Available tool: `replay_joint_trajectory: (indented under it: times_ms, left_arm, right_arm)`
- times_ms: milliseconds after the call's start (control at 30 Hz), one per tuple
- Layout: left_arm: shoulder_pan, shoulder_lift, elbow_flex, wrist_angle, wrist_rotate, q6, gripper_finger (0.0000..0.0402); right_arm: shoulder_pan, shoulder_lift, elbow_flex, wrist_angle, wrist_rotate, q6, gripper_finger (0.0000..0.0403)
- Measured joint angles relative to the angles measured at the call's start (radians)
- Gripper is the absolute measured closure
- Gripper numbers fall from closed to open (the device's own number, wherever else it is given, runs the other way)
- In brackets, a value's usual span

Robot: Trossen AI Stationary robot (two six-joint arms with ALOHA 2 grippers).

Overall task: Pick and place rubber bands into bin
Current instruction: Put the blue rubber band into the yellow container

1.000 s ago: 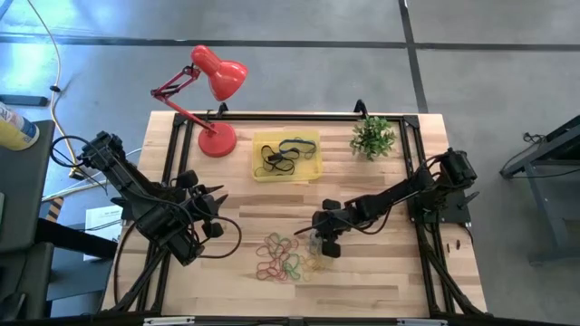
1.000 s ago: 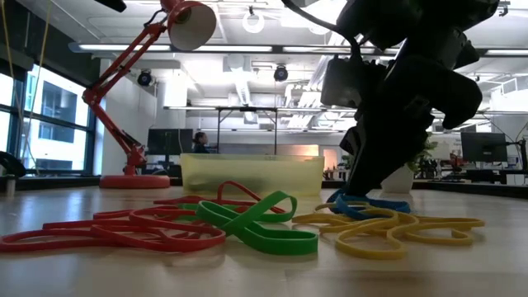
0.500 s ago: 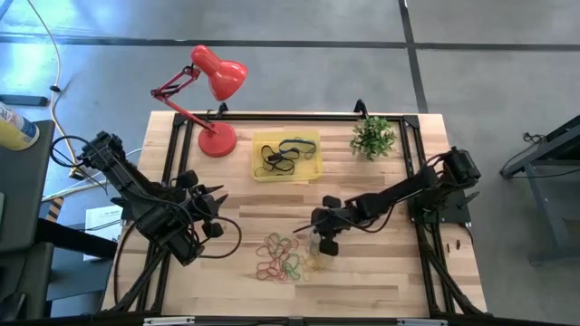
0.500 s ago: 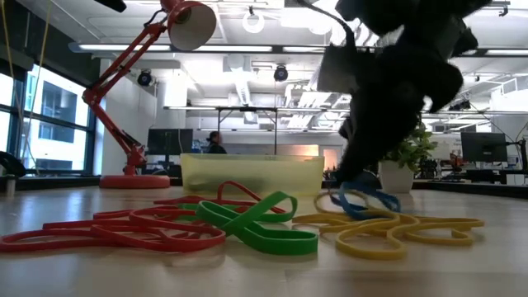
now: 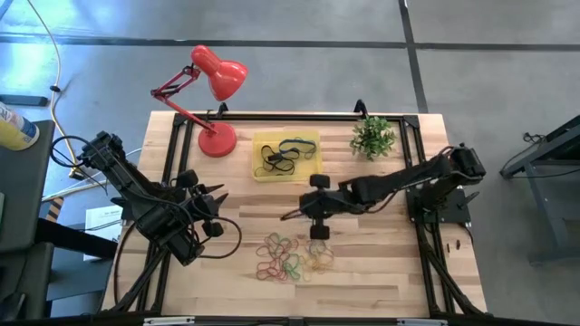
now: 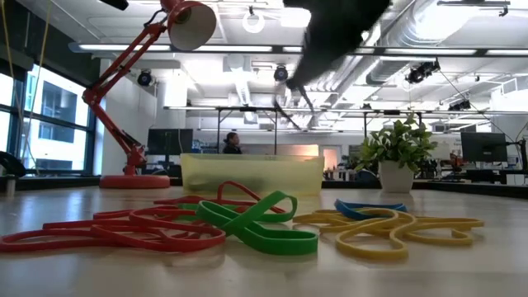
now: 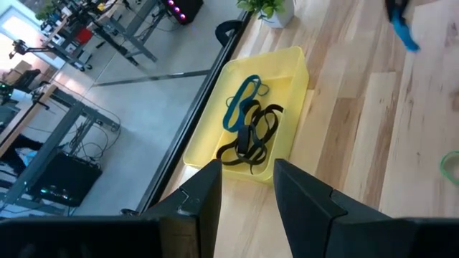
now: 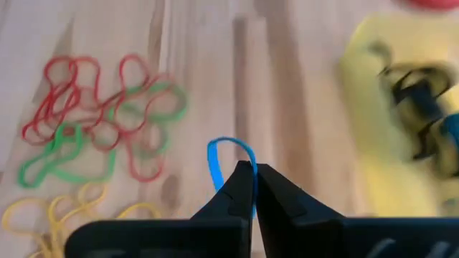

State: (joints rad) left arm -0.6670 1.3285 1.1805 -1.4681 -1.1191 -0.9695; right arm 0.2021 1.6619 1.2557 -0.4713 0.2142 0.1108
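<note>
Right wrist view shows the right gripper (image 8: pixel 249 172) with its jaws pressed together on a blue rubber band (image 8: pixel 228 159), the loop standing up from between the fingertips above the wooden table (image 8: pixel 208 64). Beyond the jaws to one side lies the loose pile of rubber bands (image 8: pixel 100 115), red and green ones tangled together with yellow ones at the edge; to the other side sits the yellow bin (image 8: pixel 373 143), blurred, with dark bands and a blue one inside. From the high view, this gripper (image 5: pixel 292 215) hangs between the pile (image 5: pixel 290 256) and the bin (image 5: pixel 286 155), apart from both, with the arm reaching in from the table's right. A red lamp (image 5: pixel 216 77) stands beside the bin and a small potted plant (image 5: pixel 372 136) on the bin's other side. The left gripper (image 5: pixel 217 206) waits over the left part of the table, well away from the pile; in its own wrist view its fingers (image 7: pixel 204 197) stand parted with nothing between them, and the bin (image 7: pixel 244 107) lies ahead of the jaws with black bands and one blue band (image 7: pixel 242 100) in it. Low view has red, green (image 6: pixel 256 221), yellow and blue bands lying flat on the table in front of the bin (image 6: pixel 252 172).
</note>
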Motion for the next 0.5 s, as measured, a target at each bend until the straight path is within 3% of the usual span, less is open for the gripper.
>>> replay_joint_trajectory:
  times_ms: [233,500]
  left_arm:
    - [0.000,0.000,0.000,0.003,0.000,-0.001,0.0284]
    - [0.000,0.000,0.000,0.020,0.000,-0.004,0.0284]
  right_arm:
    - [-0.106,0.000,0.138,-0.071,0.103,-0.208,0.0402]
    - [-0.374,0.010,0.148,-0.089,0.107,-0.272,0.0401]
